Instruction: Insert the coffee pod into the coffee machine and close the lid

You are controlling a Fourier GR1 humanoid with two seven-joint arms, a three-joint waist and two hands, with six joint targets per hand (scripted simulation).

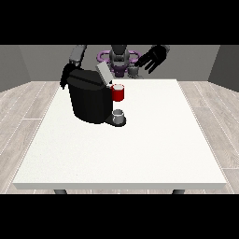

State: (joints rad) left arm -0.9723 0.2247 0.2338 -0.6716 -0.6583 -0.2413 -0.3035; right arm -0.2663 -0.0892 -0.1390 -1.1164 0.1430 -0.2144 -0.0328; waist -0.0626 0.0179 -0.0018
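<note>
Near the bench's point(140, 154) far edge, toward its far-left corner, the coffee machine point(88, 98) is standing with its lid point(102, 72) tilted up. A grey thing point(119, 113) is sitting at its base, below a red thing at the machine point(118, 93); whether it is the pod I cannot tell. My robot hand at the view's right point(154, 58) is hanging spread and empty above the far edge, right of the lid. My other robot hand point(65, 77) is showing behind the machine, fingers unclear, nearer the lid.
</note>
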